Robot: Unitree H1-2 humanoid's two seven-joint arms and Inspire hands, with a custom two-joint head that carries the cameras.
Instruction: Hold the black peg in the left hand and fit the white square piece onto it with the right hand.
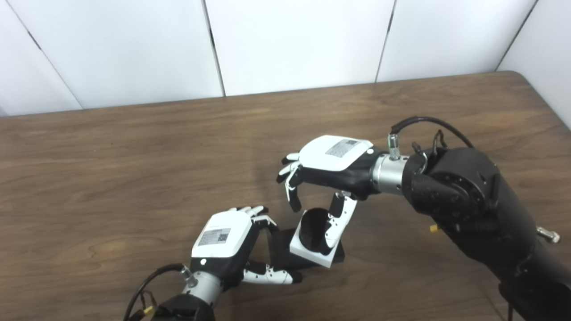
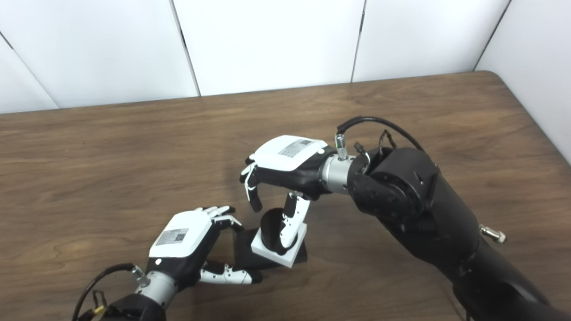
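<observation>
The black peg (image 1: pixel 312 225) is a short cylinder standing on a flat black base (image 1: pixel 280 246) on the table. The white square piece (image 1: pixel 308 255) sits around the cylinder, resting a little askew on the base. My left hand (image 1: pixel 227 243) is at the base's left end, with fingers (image 1: pixel 263 218) on its far corner and the thumb (image 1: pixel 272 276) along its front edge, gripping it. My right hand (image 1: pixel 328 162) hovers just above the peg with its fingers curled and apart. Its thumb (image 1: pixel 337 223) hangs down against the cylinder's right side and the white piece.
The brown wooden table (image 1: pixel 134 178) runs to a white panel wall at the back. Its right rear corner (image 1: pixel 517 76) is rounded. My bulky black right forearm (image 1: pixel 468 200) and its cable loop lie over the table's right side.
</observation>
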